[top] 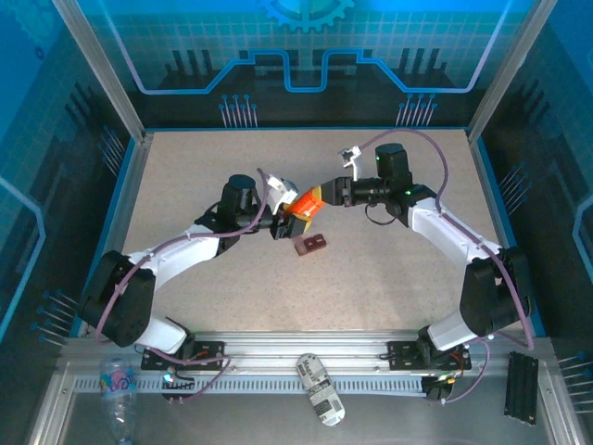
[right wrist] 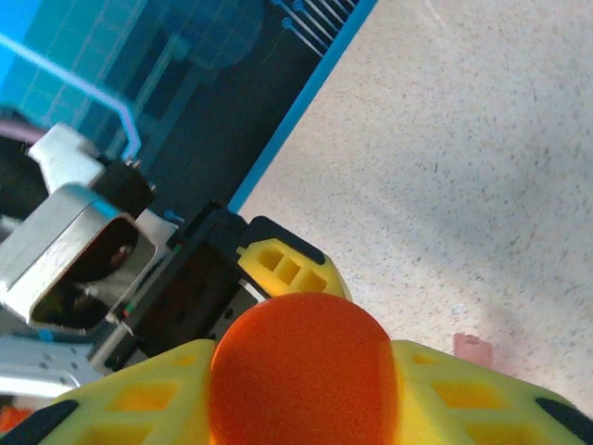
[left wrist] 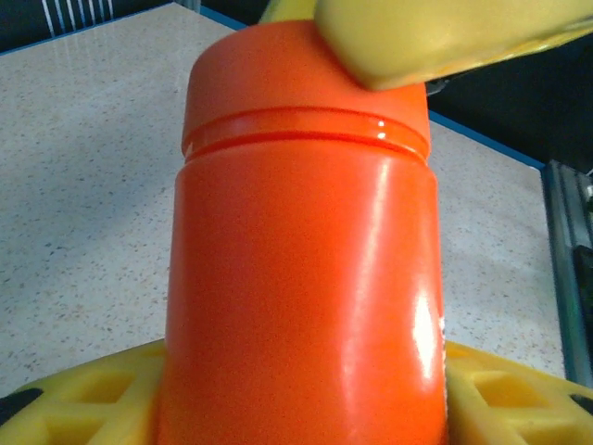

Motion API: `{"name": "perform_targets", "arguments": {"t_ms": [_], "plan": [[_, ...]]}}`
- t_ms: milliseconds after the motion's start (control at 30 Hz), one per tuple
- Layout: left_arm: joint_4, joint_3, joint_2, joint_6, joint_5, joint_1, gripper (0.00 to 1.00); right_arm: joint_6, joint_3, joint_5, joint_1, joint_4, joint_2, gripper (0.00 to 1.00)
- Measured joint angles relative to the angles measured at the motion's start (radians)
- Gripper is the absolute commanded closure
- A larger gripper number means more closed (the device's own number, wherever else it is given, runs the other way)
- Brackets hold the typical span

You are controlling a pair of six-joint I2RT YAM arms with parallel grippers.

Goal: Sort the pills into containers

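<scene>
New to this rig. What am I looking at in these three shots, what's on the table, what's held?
Two robot arms are bolted at the near edge of a speckled table. The overhead picture looks down from behind them; the other two come from a camera on each wrist. On the table lies a small dark red-brown tray. The left end effector grips the body of an orange bottle above the table; the right end effector is closed on its cap, probably to unscrew it.
</scene>
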Motion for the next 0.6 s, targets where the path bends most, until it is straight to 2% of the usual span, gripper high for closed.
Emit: {"name": "perform_targets", "arguments": {"t_ms": [67,133,233,333,467,600], "plan": [[-0.014,0.001,0.0,0.0,0.014,0.0,1.0,-0.07,0.005,-0.03,0.0,-0.012,0.0,0.55],[-0.02,0.003,0.0,-0.003,0.021,0.0,1.0,-0.092,0.005,-0.05,-0.003,-0.014,0.0,0.38],[-0.022,0.009,0.0,-0.007,0.021,0.0,1.0,-0.064,0.005,-0.06,-0.005,-0.001,-0.002,0.27],[-0.018,0.014,0.0,-0.007,0.019,0.0,1.0,0.041,-0.003,-0.016,-0.008,0.022,-0.017,0.24],[-0.015,0.014,0.0,0.003,0.0,0.0,1.0,0.263,-0.051,0.069,-0.01,0.099,-0.053,0.23],[-0.016,0.016,0.0,0.009,-0.014,0.0,1.0,0.41,-0.081,0.159,0.027,0.13,-0.062,0.23]]}}
